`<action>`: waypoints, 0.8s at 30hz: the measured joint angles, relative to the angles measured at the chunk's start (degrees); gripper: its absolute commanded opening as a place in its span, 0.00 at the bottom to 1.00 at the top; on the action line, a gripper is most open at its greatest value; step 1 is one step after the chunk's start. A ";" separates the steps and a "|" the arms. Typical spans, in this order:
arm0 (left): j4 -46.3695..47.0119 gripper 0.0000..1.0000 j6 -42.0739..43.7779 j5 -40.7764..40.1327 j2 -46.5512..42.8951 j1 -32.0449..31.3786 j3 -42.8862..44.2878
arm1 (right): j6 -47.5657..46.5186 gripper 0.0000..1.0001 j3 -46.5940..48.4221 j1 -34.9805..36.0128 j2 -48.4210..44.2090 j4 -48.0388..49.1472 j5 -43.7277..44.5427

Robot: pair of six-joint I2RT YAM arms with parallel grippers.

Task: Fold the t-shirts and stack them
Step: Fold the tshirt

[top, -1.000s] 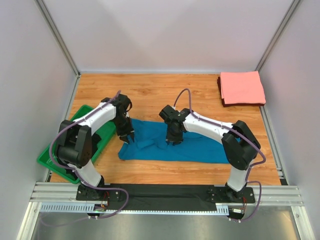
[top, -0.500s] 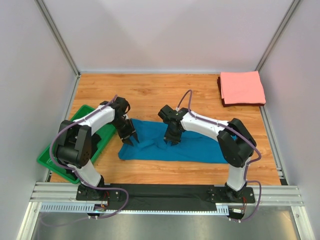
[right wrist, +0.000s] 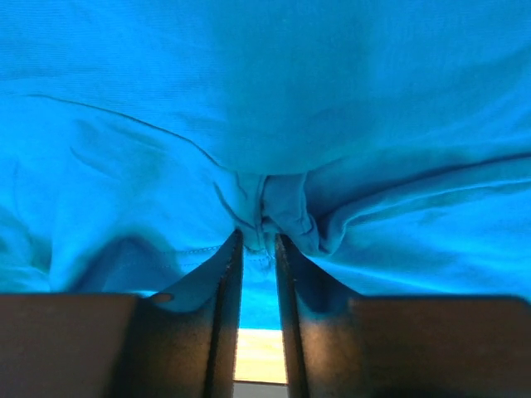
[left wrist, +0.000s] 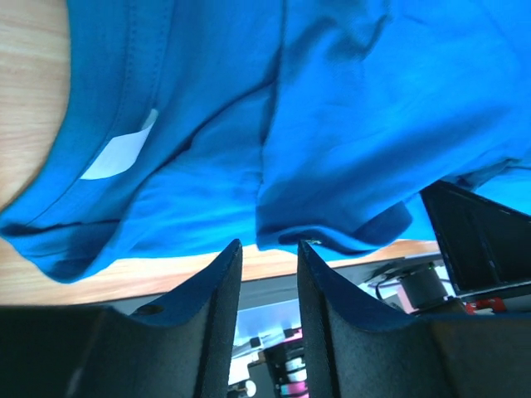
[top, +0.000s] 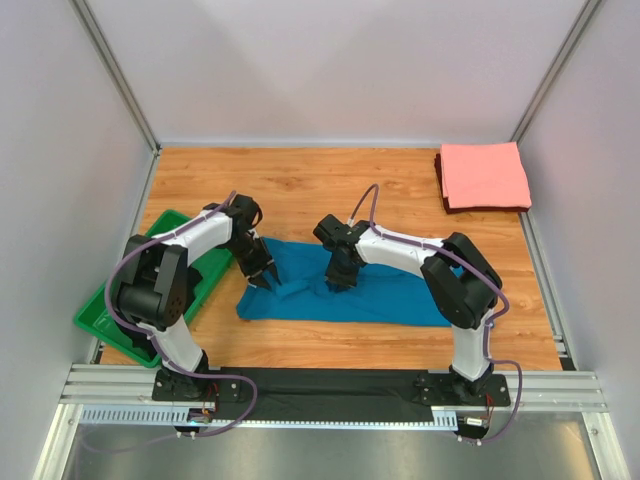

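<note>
The teal-blue t-shirt [top: 390, 292] lies spread and rumpled across the middle of the wooden table. Its white neck label [left wrist: 116, 153] shows in the left wrist view. The salmon-pink t-shirt [top: 485, 175] lies folded at the back right corner. My left gripper [top: 262, 276] is at the teal shirt's left end, jaws a little apart with nothing between them [left wrist: 267, 244]; the shirt's hem lies just past the tips. My right gripper [top: 338, 279] is down on the shirt's middle, closing on a bunched pinch of teal cloth [right wrist: 259, 236].
A green tray [top: 105, 315] sits at the left edge of the table, beside the left arm. White walls with metal posts enclose the table on three sides. A metal rail [top: 330, 385] with the arm bases runs along the near edge.
My left gripper has shifted slightly right, along the shirt's left end. My right arm's elbow has swung left, and its gripper stays on the cloth.
</note>
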 measured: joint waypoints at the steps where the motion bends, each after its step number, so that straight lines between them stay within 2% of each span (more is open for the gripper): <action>1: 0.35 0.32 -0.11 0.22 0.02 0.00 0.00 | 0.00 0.16 0.00 0.00 0.04 -0.07 0.00; 2: 0.63 0.28 -0.22 0.42 0.02 0.00 0.00 | -0.07 0.10 0.00 0.00 0.04 -0.04 0.07; 3: 1.01 0.16 -0.33 0.55 0.02 0.00 0.00 | -0.26 0.06 0.00 0.00 0.04 0.00 0.07; 4: 1.22 0.12 -0.48 0.57 0.02 0.00 0.00 | -0.46 0.03 0.00 0.00 0.07 -0.04 0.07; 7: 1.68 0.00 -0.39 0.85 0.09 0.00 0.00 | -0.76 0.00 0.07 0.00 0.07 -0.17 0.17; 20: -1.79 0.00 0.74 -2.99 -3.72 -0.07 0.00 | -5.44 0.00 2.10 -0.02 -2.14 -7.74 2.19; 22: -2.08 0.17 1.16 -3.61 -5.57 -0.20 -0.26 | -5.97 0.00 1.18 -0.02 -3.23 -7.98 2.16; 24: -2.03 0.29 1.57 -3.74 -7.67 -0.28 -1.31 | -6.40 0.00 0.07 -0.02 -4.04 -8.17 2.12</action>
